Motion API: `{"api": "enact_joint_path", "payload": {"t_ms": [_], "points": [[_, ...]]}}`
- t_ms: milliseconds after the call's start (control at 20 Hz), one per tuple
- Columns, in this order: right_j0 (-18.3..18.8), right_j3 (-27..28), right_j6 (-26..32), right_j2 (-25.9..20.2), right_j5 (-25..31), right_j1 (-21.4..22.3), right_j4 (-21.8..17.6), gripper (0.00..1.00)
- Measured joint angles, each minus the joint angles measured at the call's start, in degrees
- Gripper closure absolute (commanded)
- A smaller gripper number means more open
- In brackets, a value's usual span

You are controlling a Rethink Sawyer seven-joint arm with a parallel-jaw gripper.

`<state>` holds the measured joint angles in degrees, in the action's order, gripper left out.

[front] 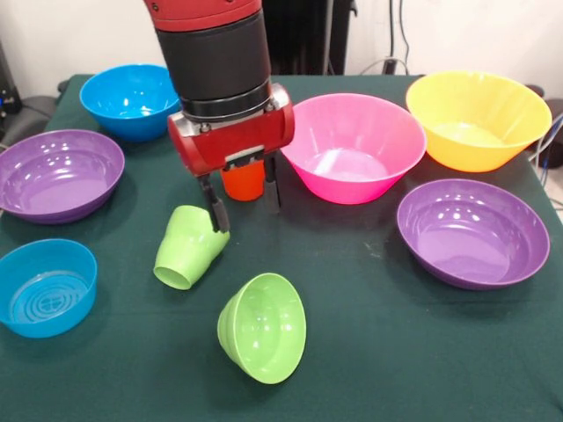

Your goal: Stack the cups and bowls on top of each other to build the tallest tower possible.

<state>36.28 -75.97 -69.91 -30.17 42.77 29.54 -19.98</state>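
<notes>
Front view: green cup (pixel 187 248) lies lower than open claw (pixel 242 198).

Dk green tablecloth (pixel 396 352) over whole table; black cables (pixel 400 40) at back by white wall (pixel 493 35).

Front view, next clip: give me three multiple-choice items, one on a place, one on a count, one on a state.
1. Where is the orange cup?
A. behind the gripper
B. inside the pink bowl
C. on a purple bowl

2. How many purple bowls show?
A. one
B. two
C. three

3. How does the green cup lie?
A. upright
B. upside down
C. tipped over

Answers:
1 A, it shows between the fingers.
2 B, one at the left, one at the right.
3 C, its mouth faces sideways and down.
</notes>
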Motion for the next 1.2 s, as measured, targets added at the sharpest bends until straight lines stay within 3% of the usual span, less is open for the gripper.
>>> {"api": "enact_joint_path", "payload": {"t_ms": [1200], "points": [[2.2, 2.0, 0.0, 0.0, -1.5, -6.0, -11.6, 0.00]]}}
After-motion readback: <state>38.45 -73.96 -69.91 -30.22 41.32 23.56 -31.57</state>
